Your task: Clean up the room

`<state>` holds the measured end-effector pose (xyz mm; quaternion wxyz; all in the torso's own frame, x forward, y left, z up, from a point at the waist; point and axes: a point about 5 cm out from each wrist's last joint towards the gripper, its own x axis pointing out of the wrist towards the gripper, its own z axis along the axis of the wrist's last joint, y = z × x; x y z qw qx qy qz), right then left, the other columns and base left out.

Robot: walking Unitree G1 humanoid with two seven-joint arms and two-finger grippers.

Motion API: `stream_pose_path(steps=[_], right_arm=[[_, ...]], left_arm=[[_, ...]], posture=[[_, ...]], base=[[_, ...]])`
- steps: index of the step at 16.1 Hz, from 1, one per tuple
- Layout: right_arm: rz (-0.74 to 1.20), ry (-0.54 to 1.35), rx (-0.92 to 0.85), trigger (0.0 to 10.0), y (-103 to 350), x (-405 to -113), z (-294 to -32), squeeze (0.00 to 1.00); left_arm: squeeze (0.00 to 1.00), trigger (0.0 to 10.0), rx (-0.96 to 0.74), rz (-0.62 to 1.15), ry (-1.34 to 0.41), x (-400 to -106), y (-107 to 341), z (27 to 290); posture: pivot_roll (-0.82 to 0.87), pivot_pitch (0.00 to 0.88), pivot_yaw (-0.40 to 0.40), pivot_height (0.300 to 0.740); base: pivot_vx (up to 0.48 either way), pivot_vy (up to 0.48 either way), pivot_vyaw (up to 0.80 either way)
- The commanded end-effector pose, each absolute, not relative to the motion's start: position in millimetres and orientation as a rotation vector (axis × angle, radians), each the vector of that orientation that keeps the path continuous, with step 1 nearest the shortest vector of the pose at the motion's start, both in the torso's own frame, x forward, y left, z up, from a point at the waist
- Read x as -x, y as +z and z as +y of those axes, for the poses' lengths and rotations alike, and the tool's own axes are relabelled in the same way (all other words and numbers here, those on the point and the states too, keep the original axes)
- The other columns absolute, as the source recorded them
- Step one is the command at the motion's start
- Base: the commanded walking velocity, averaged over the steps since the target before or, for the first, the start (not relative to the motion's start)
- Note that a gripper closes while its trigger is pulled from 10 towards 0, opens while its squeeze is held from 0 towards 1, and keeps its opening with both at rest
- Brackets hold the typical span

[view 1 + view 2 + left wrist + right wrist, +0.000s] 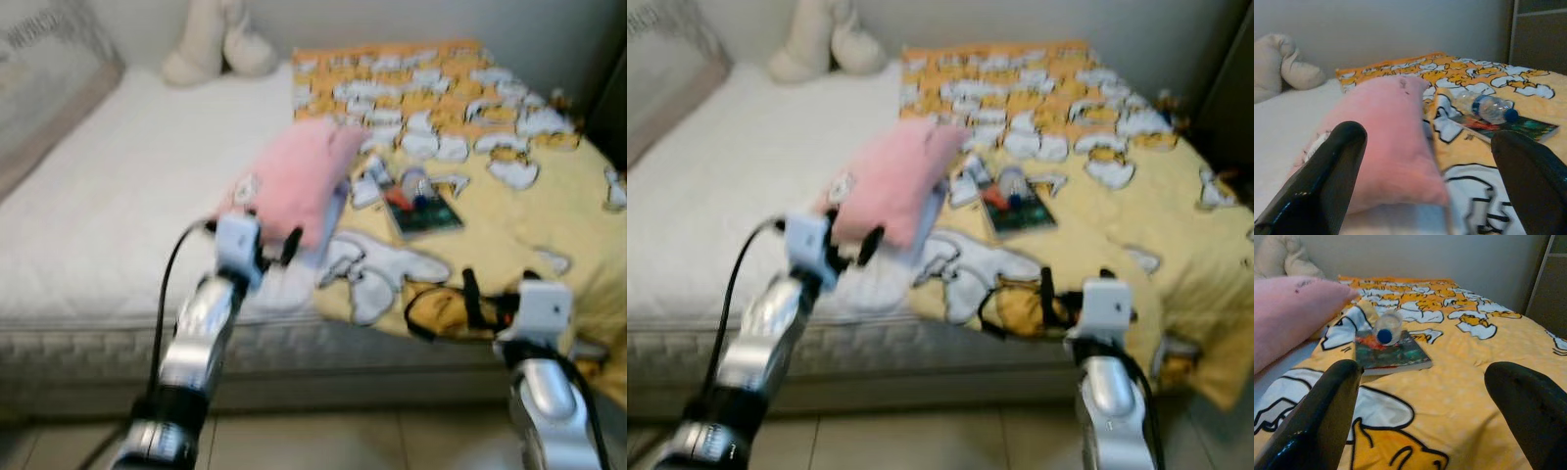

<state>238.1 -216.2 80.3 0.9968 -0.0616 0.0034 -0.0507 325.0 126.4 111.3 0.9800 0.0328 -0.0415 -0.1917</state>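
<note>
White bed [118, 196], pink pillow [294, 181], bottle [416, 186] on book [426, 215]

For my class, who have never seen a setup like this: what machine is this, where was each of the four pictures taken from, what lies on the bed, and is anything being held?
It is a robot with two silver arms. Each arm ends in a tool with two long black fingers. The two wide pictures come from cameras in its head, looking down at a bed. The two close pictures come from cameras on its wrists, looking out between the fingers.

On the bed lie a pink pillow, a yellow cartoon blanket, a book with a plastic bottle lying on it, and a cream plush toy by the wall.

The left tool reaches toward the pillow. The right tool hovers over the blanket. Both are open, holding nothing.
</note>
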Motion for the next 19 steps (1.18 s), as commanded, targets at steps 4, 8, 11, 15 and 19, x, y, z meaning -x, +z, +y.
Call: stream_pose_path(steps=[4, 8, 11, 15, 19], right_arm=[[-0.019, -0.079, 0.118, 10.0, 84.0, -243.2, -207.7, 0.0], [-0.03, -0.089, 0.123, 10.0, 85.3, -242.5, -209.9, 0.0], [-0.034, -0.091, 0.126, 10.0, 86.2, -243.0, -210.0, 0.0], [-0.036, -0.093, 0.127, 10.0, 86.6, -242.4, -209.8, 0.0], [-0.031, -0.089, 0.13, 10.0, 85.7, -240.2, -209.6, 0.0]], left_arm=[[0.0, 10.0, -0.022, -0.013, -0.339, -325.8, 99.2, 133.7], [0.0, 10.0, 0.002, -0.024, -0.376, -324.0, 99.6, 120.7], [0.0, 10.0, -0.002, -0.026, -0.402, -323.5, 99.0, 113.7], [0.0, 10.0, 0.001, -0.019, -0.404, -324.1, 98.1, 113.5], [0.0, 10.0, -0.027, 0.001, -0.351, -326.1, 93.8, 117.9]], posture=[[-0.18, 0.0, 0.096, 0.74], [-0.19, 0.0, 0.102, 0.74], [-0.19, 0.0, 0.103, 0.74], [-0.2, 0.0, 0.104, 0.74], [-0.2, 0.0, 0.101, 0.74]], base=[[0.0, 0.0, 0.0], [0.061, -0.377, 0.0], [0.256, -0.401, 0.0], [0.261, -0.4, 0.0], [0.131, -0.199, 0.0]])
